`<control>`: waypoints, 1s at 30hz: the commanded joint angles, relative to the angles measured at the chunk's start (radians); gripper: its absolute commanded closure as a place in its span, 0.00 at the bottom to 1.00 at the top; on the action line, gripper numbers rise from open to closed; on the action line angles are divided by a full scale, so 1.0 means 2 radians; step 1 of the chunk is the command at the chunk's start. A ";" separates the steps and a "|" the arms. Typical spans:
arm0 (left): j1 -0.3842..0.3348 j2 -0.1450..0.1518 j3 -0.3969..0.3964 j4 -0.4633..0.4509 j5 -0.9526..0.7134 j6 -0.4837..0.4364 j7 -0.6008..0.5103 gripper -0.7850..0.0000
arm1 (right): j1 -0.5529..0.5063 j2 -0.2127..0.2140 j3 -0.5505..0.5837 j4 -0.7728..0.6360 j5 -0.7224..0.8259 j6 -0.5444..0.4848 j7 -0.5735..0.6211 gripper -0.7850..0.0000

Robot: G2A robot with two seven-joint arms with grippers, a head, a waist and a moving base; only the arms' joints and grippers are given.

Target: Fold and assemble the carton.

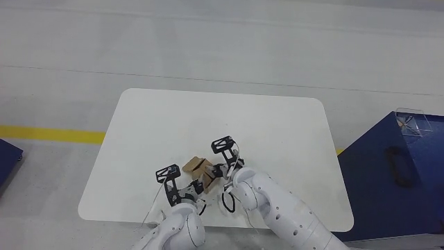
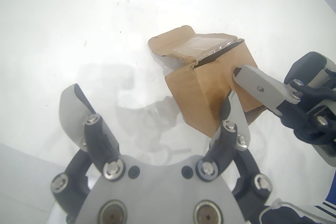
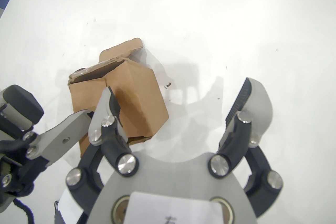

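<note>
The carton [image 1: 200, 167] stood on the white surface [image 1: 277, 125] near the robot's edge, between the two arms. Its brown body [image 2: 210, 83] was already squared up into a box, so the opening-out step looked done. What seemed left was the closing: at the far end one flap [image 2: 172, 38] stuck out with a ragged edge and a strip of clear tape [image 2: 202, 47] beside it, and a dark gap showed under the top panel. The near end, seen from the right wrist, also looked not fully shut. By that reading the task was perhaps half done. The left end effector [image 2: 155, 96] was spread wide and pinched nothing; only one of its fingers [image 2: 233, 112] lay against the carton's near corner. The right end effector [image 3: 178, 87] was likewise spread wide with nothing between its fingers, one finger [image 3: 107, 104] resting on the carton's [image 3: 131, 93] side and the other well apart over bare surface.
</note>
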State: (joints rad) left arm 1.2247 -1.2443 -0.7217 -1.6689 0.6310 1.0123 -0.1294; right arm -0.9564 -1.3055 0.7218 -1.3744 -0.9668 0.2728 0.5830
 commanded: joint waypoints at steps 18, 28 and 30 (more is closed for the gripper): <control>0.057 -0.049 -0.096 -0.045 0.078 0.000 0.043 0.00 | -0.036 0.002 0.062 -0.051 0.006 -0.024 -0.002 0.00; 0.114 -0.068 -0.134 -0.164 -0.007 -0.025 0.044 0.00 | -0.122 0.035 0.120 -0.122 -0.033 -0.137 0.121 0.00; 0.121 -0.069 -0.131 -0.165 -0.011 -0.040 0.053 0.00 | -0.123 0.033 0.119 -0.117 -0.043 -0.120 0.110 0.00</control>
State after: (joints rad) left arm 1.4590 -1.3813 -0.9882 -2.0001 0.6116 0.9490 -0.0336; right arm -1.2029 -1.2367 0.9609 -1.6151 -1.0447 0.0119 0.8169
